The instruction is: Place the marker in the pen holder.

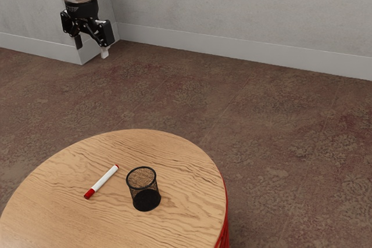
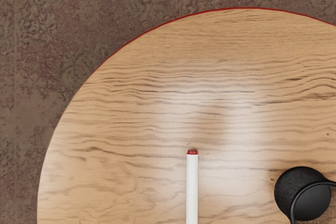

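White-barrelled and red at both ends, the marker (image 1: 102, 181) lies on the table (image 1: 189, 201), the tool (image 1: 92, 49) spread.

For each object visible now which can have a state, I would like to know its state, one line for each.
White cylindrical marker with red ends: lying on its side on the round wooden table, outside the holder.
Black cylindrical mesh pen holder: upright, empty.
Black two-finger end effector: open, holding nothing, raised clear of the table.
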Motion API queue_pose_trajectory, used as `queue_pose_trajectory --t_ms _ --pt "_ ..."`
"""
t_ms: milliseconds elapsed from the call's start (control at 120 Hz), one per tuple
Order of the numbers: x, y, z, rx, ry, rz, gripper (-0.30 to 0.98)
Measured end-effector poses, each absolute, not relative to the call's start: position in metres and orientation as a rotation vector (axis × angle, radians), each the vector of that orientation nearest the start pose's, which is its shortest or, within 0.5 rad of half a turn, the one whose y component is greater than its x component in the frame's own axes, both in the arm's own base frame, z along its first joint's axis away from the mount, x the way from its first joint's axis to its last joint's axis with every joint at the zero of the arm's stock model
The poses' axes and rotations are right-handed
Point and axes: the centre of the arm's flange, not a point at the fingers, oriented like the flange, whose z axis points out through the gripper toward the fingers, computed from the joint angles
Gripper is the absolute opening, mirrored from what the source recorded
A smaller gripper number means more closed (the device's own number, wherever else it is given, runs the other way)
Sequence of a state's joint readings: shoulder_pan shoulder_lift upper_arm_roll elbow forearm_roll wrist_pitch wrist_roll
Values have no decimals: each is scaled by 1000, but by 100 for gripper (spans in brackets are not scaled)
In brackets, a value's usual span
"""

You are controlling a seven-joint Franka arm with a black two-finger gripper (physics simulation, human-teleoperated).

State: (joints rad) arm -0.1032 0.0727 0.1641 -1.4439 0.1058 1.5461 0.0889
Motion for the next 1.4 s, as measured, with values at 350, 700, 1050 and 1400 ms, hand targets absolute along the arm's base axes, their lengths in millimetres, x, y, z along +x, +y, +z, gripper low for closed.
queue_pose_trajectory --t_ms 350,700,1050,1400 --pt "568 55 638 -3059 -14 -14 69" --pt "529 60 348 -3061 20 329 68" --pt "509 57 276 -3107 -60 196 69" --pt "505 65 252 -3111 -128 106 68"
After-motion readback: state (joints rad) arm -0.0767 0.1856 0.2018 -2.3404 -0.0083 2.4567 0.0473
